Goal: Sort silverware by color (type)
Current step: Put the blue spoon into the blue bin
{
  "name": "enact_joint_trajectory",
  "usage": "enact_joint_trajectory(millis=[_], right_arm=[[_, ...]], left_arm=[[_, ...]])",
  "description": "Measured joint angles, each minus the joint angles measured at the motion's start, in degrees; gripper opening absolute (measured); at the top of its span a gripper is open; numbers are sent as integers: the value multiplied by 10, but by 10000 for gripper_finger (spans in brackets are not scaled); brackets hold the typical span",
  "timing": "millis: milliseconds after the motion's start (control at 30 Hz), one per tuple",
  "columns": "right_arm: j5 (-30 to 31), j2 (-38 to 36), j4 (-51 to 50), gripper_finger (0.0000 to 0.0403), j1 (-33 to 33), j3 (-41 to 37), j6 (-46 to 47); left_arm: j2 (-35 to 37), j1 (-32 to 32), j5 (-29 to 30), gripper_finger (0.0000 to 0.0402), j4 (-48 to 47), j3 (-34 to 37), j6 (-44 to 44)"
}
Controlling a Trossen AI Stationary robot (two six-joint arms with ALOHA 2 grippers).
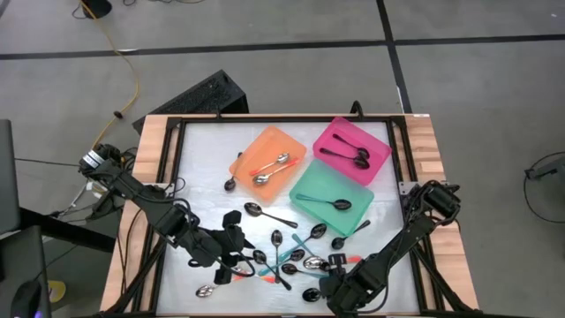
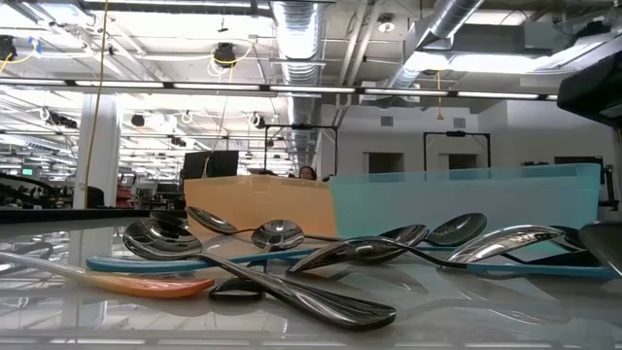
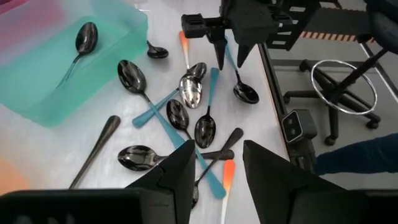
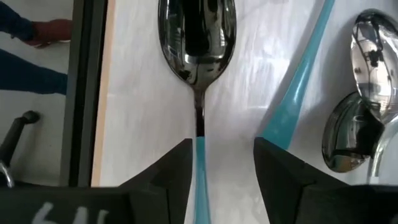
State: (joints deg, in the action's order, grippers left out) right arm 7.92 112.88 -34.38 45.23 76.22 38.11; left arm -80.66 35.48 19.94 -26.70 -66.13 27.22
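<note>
While the right gripper (image 1: 336,262) hung low over the heap of spoons (image 1: 282,256) near the tabletop's front edge, its two fingers (image 4: 168,177) stood spread with nothing between them but the thin neck of a teal-handled spoon (image 4: 198,37) lying flat on the white surface directly beneath. That spoon's dark bowl lay just ahead of the fingertips, and a second teal handle (image 4: 301,78) ran slantwise just beside it. The left gripper (image 1: 231,238) waited above the heap's other side, its fingers (image 3: 177,174) also apart and empty, spoons crossed on the table beneath. Farther back, two orange-handled spoons (image 1: 272,168) rested in the orange tray (image 1: 256,146), one spoon (image 1: 328,204) in the teal tray (image 1: 311,181), and two black ones (image 1: 350,155) in the pink tray (image 1: 340,128). Two more spoons lay loose near the orange tray.
</note>
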Motion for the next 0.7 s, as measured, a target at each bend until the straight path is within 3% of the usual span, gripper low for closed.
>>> enact_joint_trajectory(millis=[467, 700], right_arm=[[17, 25, 5, 174, 12, 1, 30], [12, 24, -24, 137, 3, 1, 37]], left_arm=[[0, 0, 1, 119, -11, 0, 0], [0, 0, 10, 119, -15, 0, -6]])
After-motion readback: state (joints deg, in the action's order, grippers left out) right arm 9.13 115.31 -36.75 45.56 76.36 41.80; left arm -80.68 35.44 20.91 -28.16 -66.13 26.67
